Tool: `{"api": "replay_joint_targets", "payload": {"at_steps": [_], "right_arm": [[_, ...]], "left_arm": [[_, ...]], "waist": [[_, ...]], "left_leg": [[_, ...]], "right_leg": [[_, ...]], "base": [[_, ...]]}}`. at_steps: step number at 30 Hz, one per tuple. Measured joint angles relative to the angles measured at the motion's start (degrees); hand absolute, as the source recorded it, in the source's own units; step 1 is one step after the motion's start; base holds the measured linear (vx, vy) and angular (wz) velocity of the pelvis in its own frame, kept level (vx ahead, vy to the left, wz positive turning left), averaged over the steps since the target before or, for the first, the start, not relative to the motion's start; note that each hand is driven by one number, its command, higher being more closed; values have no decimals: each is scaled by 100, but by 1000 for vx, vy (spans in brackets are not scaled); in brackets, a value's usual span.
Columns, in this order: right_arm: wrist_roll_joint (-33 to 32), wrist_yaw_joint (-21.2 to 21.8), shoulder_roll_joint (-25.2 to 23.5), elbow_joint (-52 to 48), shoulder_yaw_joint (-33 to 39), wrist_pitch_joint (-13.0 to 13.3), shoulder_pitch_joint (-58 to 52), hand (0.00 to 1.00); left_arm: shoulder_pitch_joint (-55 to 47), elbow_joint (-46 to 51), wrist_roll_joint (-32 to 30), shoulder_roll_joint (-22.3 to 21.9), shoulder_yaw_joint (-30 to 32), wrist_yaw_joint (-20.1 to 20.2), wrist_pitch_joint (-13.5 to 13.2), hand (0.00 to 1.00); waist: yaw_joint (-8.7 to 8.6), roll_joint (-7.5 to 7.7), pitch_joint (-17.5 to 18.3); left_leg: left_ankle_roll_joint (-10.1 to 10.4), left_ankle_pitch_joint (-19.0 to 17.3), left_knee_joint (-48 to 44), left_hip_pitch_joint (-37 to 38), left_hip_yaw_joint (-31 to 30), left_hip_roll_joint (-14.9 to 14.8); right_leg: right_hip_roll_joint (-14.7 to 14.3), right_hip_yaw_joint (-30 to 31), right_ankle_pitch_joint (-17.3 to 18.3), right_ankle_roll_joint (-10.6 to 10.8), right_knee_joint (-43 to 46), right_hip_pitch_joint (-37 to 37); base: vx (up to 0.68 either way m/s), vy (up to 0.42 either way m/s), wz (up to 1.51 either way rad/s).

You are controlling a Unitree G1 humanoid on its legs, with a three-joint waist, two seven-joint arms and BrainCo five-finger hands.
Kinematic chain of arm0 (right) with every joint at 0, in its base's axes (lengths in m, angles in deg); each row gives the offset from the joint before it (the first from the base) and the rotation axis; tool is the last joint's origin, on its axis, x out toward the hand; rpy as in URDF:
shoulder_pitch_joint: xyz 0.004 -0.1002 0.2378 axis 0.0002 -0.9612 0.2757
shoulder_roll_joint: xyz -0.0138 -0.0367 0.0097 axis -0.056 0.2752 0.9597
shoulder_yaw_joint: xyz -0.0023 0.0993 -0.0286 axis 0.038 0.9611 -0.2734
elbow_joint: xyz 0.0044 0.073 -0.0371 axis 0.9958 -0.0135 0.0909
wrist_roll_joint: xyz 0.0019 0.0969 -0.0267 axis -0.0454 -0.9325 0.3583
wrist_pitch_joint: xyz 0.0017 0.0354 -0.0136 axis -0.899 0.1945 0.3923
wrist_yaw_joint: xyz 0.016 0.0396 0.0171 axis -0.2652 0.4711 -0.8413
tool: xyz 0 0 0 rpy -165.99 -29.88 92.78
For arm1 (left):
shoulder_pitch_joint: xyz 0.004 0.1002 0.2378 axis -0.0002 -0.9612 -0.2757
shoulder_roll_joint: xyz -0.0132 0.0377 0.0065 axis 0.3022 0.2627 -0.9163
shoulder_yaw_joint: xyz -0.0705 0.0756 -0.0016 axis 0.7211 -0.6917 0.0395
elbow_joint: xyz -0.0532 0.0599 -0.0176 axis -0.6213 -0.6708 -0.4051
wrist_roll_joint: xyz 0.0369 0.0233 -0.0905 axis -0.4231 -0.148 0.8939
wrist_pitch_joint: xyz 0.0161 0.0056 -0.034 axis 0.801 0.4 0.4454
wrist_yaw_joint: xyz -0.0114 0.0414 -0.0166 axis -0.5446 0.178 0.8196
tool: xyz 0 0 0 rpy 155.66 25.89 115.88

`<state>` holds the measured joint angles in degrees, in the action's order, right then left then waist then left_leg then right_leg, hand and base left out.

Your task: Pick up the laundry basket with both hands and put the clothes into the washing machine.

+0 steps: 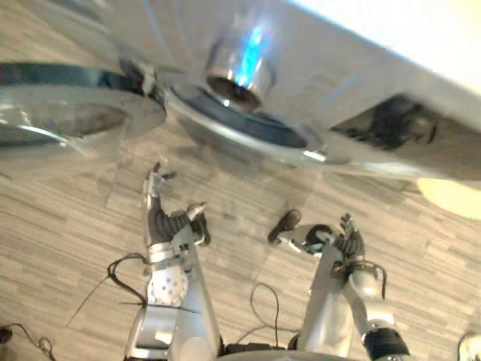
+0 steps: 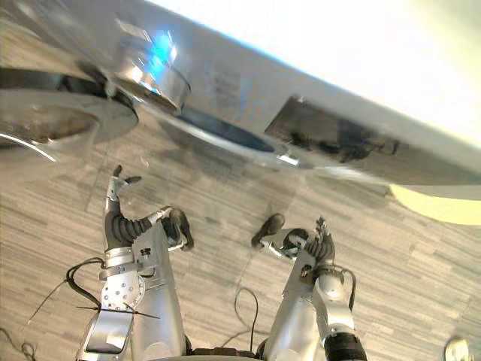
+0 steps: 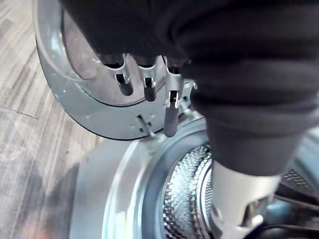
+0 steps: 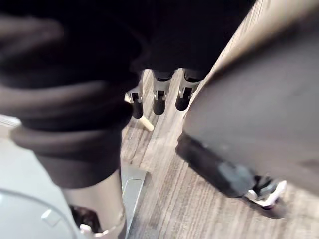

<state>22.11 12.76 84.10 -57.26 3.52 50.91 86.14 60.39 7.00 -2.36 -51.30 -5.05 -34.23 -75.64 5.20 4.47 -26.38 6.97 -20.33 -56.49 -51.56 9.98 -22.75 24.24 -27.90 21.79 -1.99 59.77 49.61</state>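
The silver washing machine point(image 1: 353, 83) spans the top of the eye views, with its round door point(image 1: 68, 113) swung wide at the left. Beside the door is the dark drum opening point(image 1: 240, 126). My left hand point(image 1: 159, 219) hovers over the wooden floor below the door, open and holding nothing. In the left wrist view its fingers point(image 3: 145, 85) point at the door rim point(image 3: 75, 104) and the perforated drum point(image 3: 184, 199). My right hand point(image 1: 334, 242) hangs lower right of the opening, also open and empty. Its fingers point(image 4: 158, 98) stay relaxed above the floor.
A chrome knob point(image 1: 239, 66) with a blue glow sits above the drum opening. A pale cream rounded chair stands on the floor at the right edge. A dark panel point(image 1: 387, 124) shows on the machine's right part.
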Motion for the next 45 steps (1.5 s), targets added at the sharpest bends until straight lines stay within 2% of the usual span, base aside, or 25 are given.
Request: {"api": "replay_joint_targets", "payload": {"at_steps": [2, 7, 9, 10, 13, 17, 19, 21, 22, 24, 25, 27, 28, 29, 31, 32, 34, 35, 37, 38, 39, 40, 41, 42, 45], "right_arm": [[3, 18, -3, 268, -135, -57, -68, 0], [195, 260, -10, 823, -287, -63, -178, 0], [223, 309, 3, 949, -227, -32, -181, 0], [224, 344, 32, 1012, -165, -23, -185, 0], [236, 347, 5, 1409, 54, -42, -222, 0], [247, 308, -175, 1201, 603, -251, -306, 0], [235, 184, -257, 840, 877, -272, -339, 0], [219, 17, -269, 372, 1045, -256, -308, 0], [215, -96, -351, 26, 1169, -242, -290, 0], [204, -311, -485, -417, 1256, -216, -346, 0], [202, -384, -563, -549, 1292, -185, -382, 0], [214, -518, -644, -598, 1326, -163, -374, 0], [222, -548, -666, -585, 1328, -163, -327, 0], [231, -562, -693, -580, 1318, -152, -283, 0], [266, -571, -688, -579, 1295, -136, -276, 0], [321, -578, -675, -580, 1287, -120, -245, 0], [331, -640, -582, -578, 1225, -118, -179, 0], [331, -689, -511, -575, 1114, -107, -143, 0], [344, -715, -402, -575, 809, -58, -95, 0], [403, -738, -335, -559, 626, -47, -76, 0], [465, -716, -248, -485, 466, -24, 45, 0], [507, -676, -253, -426, 373, -22, 181, 0], [564, -639, -240, -418, 254, 16, 322, 0], [568, -632, -207, -390, 247, 26, 380, 0], [567, -541, -150, -387, 231, 86, 506, 0]], "left_arm": [[-31, -181, 50, -23, -57, 129, -36, 0], [-172, -474, 47, -14, -370, 567, -43, 0], [-216, -573, 44, -5, -542, 744, -48, 0], [-271, -683, 47, -12, -722, 887, -76, 0], [-273, -1159, 61, -72, -897, 1074, -136, 0], [-206, -1970, 929, -213, -776, 1258, -80, 0], [-167, -2227, 1338, -226, -626, 1334, 52, 0], [-188, -2221, 1652, -278, -462, 1320, 86, 0], [-215, -2228, 1785, -392, -325, 1285, 88, 0], [-253, -2210, 1971, -443, -221, 1188, 118, 0], [-363, -2126, 2078, -440, -206, 1175, 124, 0], [-598, -2054, 2263, -454, -190, 1127, 125, 0], [-656, -2053, 2330, -478, -156, 1102, 132, 0], [-713, -2052, 2384, -504, -100, 1097, 143, 0], [-688, -2050, 2414, -527, -69, 1088, 142, 0], [-607, -2065, 2448, -539, -85, 1088, 143, 0], [-394, -2157, 2526, -622, -192, 1081, 173, 0], [-388, -2186, 2549, -710, -271, 1083, 195, 0], [-343, -2200, 2582, -755, -532, 1093, 201, 0], [-296, -2216, 2581, -767, -701, 1105, 208, 0], [-264, -2202, 2582, -865, -849, 1103, 179, 0], [-293, -2216, 2592, -885, -820, 1100, 150, 0], [-238, -2490, 2648, -814, -887, 1119, 143, 0], [-195, -2548, 2678, -796, -975, 1172, 152, 0], [-324, -2533, 2747, -777, -1292, 1377, 131, 0]], "waist": [[0, 3, 26], [61, -71, 627], [51, -264, 856], [2, -464, 974], [-101, -702, 1303], [-305, -825, 1623], [-339, -770, 1630], [-437, -792, 1633], [-434, -823, 1626], [-441, -813, 1634], [-440, -800, 1688], [-420, -750, 1992], [-388, -793, 2062], [-343, -689, 2262], [-302, -628, 2410], [-290, -577, 2436], [-247, -620, 2431], [-252, -651, 2438], [-286, -646, 2438], [-294, -646, 2438], [-245, -839, 2344], [-245, -865, 2328], [-255, -836, 2318], [-239, -861, 2322], [-130, -915, 2344]], "left_leg": [[49, 349, 701, 550, 17, 147], [-10, 1340, 2318, 1843, -54, 506], [44, 1214, 1812, 1982, -240, 471], [210, 1091, 1259, 2199, -539, 535], [514, 816, 1507, 2742, -908, 823], [18, 497, 3451, 3759, -194, 1250], [-80, 515, 3361, 3829, -8, 1457], [-373, 495, 3182, 3858, 158, 1577], [-647, 517, 3340, 4030, 470, 1480], [-744, 560, 3436, 4372, 764, 1473], [-782, 584, 3514, 4477, 897, 1468], [-816, 652, 3643, 4529, 1244, 1412], [-810, 676, 3645, 4478, 1405, 1356], [-803, 713, 3626, 4354, 1647, 1276], [-714, 808, 3441, 3988, 1733, 1155], [-674, 835, 3170, 3627, 1735, 1024], [-528, 988, 3007, 3282, 1710, 862], [-504, 1189, 3108, 3202, 1670, 722], [-386, 1536, 3479, 3212, 1604, 661], [-407, 1943, 3887, 3295, 1419, 666], [-322, 2353, 4191, 3410, 1153, 411], [-253, 2478, 4272, 3440, 915, 371], [9, 2392, 4235, 3414, 472, 408], [124, 2281, 4109, 3453, 257, 510], [108, 1806, 3918, 3728, 194, 1053]], "right_leg": [[-59, -263, -98, -9, -475, -588], [-253, -885, -318, -107, -1595, -1971], [-395, -965, -521, -129, -1965, -2284], [-537, -922, -718, -85, -2267, -2557], [-706, -626, -1196, 104, -2872, -2757], [-813, -285, -2373, 346, -4251, -2931], [-740, -129, -2805, 368, -4587, -3035], [-700, -85, -3373, 254, -4783, -3073], [-753, -21, -3513, 239, -4759, -3137], [-485, -59, -2280, 123, -2977, -3154], [-418, -98, -1923, 156, -2376, -3288], [-281, -299, -1417, 151, -1748, -3688], [-207, -370, -1270, 222, -1684, -3883], [-91, -322, -1153, 388, -1729, -4108], [-129, -22, -1190, 447, -2093, -4315], [-362, 321, -1092, 807, -2808, -4499], [-815, 470, -816, 1167, -3650, -4606], [-1034, 433, -772, 1188, -4162, -4734], [-1352, 404, -796, 1151, -4690, -4855], [-1461, 407, -849, 1066, -4568, -4772], [-1548, 591, -637, 872, -3953, -4299], [-1650, 660, -671, 636, -4518, -4300], [-1849, 676, -1358, 630, -5087, -4519], [-1858, 781, -1375, 606, -5090, -4487], [-1801, 1306, -1476, 451, -4979, -4110]], "base": [[60, -183, 49], [97, -207, 43], [65, -32, -16], [13, 108, -39], [-33, 221, -60], [-98, 328, -39], [-201, 331, -34], [-242, 313, -46], [-220, 186, -62], [-258, 175, -70], [-254, 107, -84], [-232, -4, -85], [-171, -87, -112], [-123, -108, -96], [-122, -237, -71], [-147, -325, -45], [-128, -331, -35], [-105, -309, -37], [-97, -281, -8], [-109, -327, -12], [-139, -323, -31], [-170, -340, -45], [-128, -226, -40], [-57, -133, -57], [0, -55, -86]]}}
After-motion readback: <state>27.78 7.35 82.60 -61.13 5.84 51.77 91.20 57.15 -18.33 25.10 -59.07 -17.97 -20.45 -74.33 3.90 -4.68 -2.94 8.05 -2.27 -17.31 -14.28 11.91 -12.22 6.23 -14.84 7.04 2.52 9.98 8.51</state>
